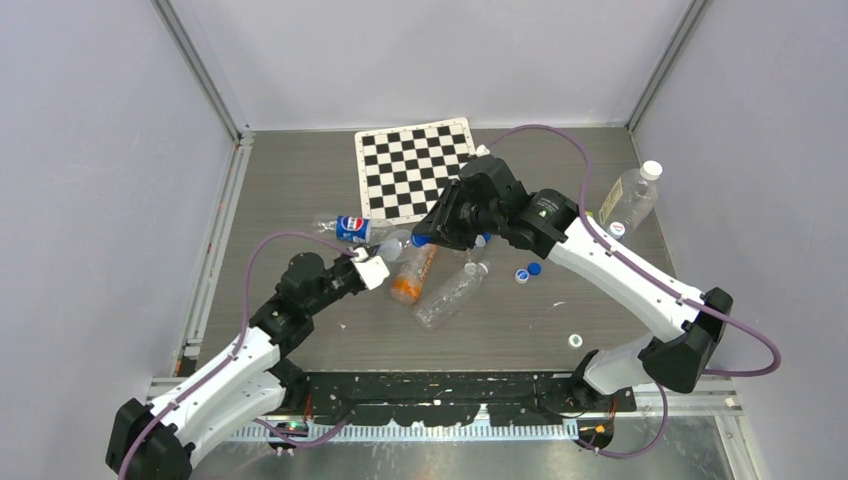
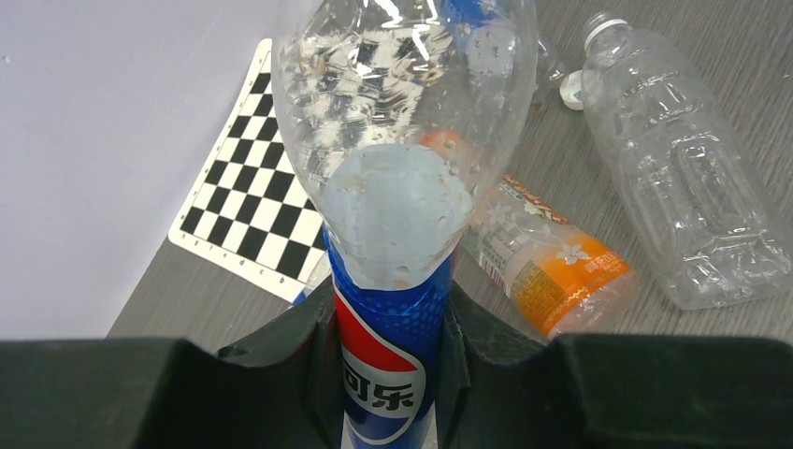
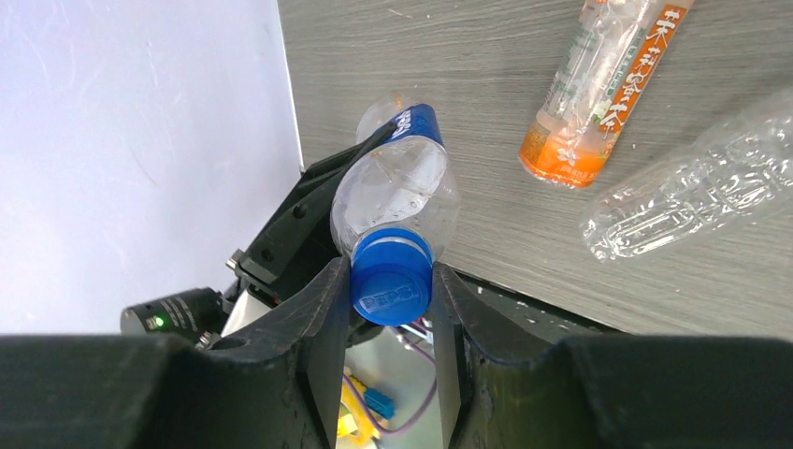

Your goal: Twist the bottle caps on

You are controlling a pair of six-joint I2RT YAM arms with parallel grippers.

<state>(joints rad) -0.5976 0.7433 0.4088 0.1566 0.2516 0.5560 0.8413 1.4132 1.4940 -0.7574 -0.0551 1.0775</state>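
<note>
Left gripper [image 2: 391,323] clamps the Pepsi bottle [image 2: 393,112] at its label; the bottle is empty with droplets inside. Right gripper [image 3: 388,299] is pinched on the blue cap [image 3: 393,267] sitting on that bottle's neck. Orange-label bottle [image 1: 412,275] and clear bottle [image 1: 450,293] lie empty on the table [image 1: 300,180]. A loose blue cap [image 1: 533,268] lies near them.
</note>
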